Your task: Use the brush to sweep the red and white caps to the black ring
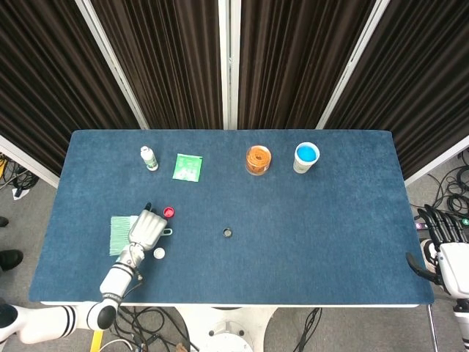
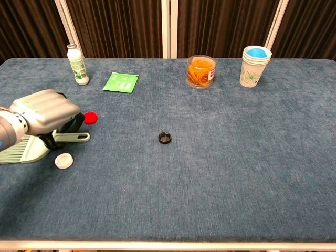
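Observation:
A pale green brush [image 2: 21,148] lies flat near the table's left edge, its handle [image 2: 75,138] pointing right. My left hand [image 2: 44,111] covers the middle of the brush [image 1: 119,232] from above, fingers curled down around the handle. The red cap [image 2: 91,117] sits just right of those fingers, and the white cap [image 2: 64,160] lies in front of the handle. The black ring [image 2: 165,137] is at mid-table, well to the right. In the head view the left hand [image 1: 149,228] lies just left of the red cap [image 1: 169,212] and the white cap [image 1: 159,254]. My right hand [image 1: 444,235] hangs beyond the table's right edge, fingers apart, holding nothing.
Along the back stand a small white bottle [image 2: 77,64], a green packet [image 2: 121,82], a clear jar of orange rubber bands [image 2: 200,71] and stacked paper cups [image 2: 254,66]. Blue cloth [image 2: 236,157] covers the table.

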Controlling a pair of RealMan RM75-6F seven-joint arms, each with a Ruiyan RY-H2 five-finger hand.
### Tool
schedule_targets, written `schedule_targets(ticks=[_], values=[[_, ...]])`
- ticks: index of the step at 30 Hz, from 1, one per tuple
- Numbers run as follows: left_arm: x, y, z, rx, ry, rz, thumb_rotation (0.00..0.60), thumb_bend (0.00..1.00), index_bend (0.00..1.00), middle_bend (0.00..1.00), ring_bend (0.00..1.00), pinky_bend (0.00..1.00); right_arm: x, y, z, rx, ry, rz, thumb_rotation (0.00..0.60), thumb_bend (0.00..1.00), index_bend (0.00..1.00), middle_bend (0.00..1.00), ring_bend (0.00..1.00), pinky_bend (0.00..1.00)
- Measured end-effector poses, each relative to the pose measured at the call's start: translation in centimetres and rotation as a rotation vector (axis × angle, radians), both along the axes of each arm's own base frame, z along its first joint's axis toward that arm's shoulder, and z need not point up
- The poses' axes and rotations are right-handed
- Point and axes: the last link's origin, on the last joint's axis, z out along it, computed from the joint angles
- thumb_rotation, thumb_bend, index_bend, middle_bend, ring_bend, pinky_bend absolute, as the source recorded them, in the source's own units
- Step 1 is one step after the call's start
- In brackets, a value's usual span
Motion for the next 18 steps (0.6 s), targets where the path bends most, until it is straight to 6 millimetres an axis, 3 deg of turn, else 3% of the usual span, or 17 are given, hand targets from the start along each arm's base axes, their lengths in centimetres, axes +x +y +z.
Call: schedule_targets(ticks=[10,18], values=[[-0.5,-0.1,1.1,-0.017,-0.046,-0.011,0.6,0.38,0.52,0.57,0.39,0.28,0.0,0.3,0.0,-0.002,-0.004,0.004,0.6,0.23,0.0,0.02,0.0,0.0],[-0.4,0.7,3.3,-0.02,-0.234,0.009,0.6,0.41,0.52,0.58,0.39,0.34,0.0,0.6,0.3,-0.01,-0.001,0.004,0.6,0.22,0.0,0.02,0.0,0.0]])
